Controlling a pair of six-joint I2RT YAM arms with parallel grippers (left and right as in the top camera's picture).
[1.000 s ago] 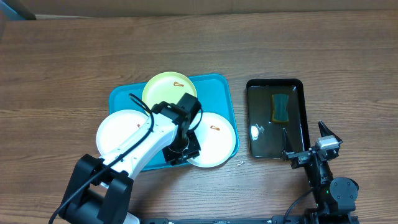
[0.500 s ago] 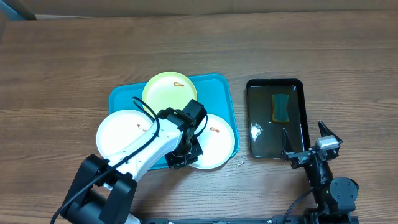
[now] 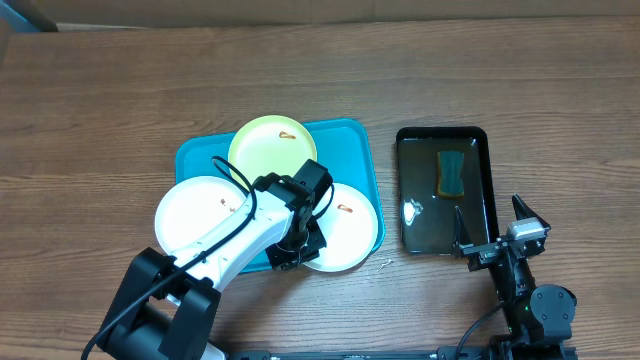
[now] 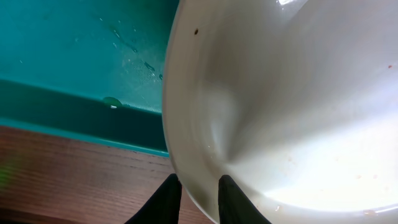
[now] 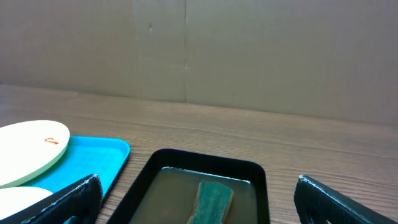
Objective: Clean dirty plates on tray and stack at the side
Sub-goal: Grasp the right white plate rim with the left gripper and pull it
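The turquoise tray (image 3: 200, 158) holds three plates: a pale yellow-green one (image 3: 268, 146) at the back with a brown smear, a white one (image 3: 192, 214) overhanging the tray's left side, and a white one (image 3: 350, 228) at the front right with a small red-brown smear. My left gripper (image 3: 292, 245) is at the front-left rim of the right white plate. In the left wrist view its fingers (image 4: 199, 199) are part open around that plate's rim (image 4: 298, 93), one finger on each side, above the table just in front of the tray (image 4: 74, 56). My right gripper (image 3: 505, 245) is open and empty at the front right; it also shows in the right wrist view (image 5: 198, 182).
A glossy black tray (image 3: 402, 190) with murky water and a green sponge (image 3: 452, 172) lies right of the turquoise tray; both show in the right wrist view, the tray (image 5: 205, 163) and the sponge (image 5: 214, 198). A small bit of debris (image 3: 385, 264) lies on the wooden table.
Over the last second my left gripper moved only slightly, at the right white plate's front-left rim. It has stayed still for the last half second. The right arm has not moved.
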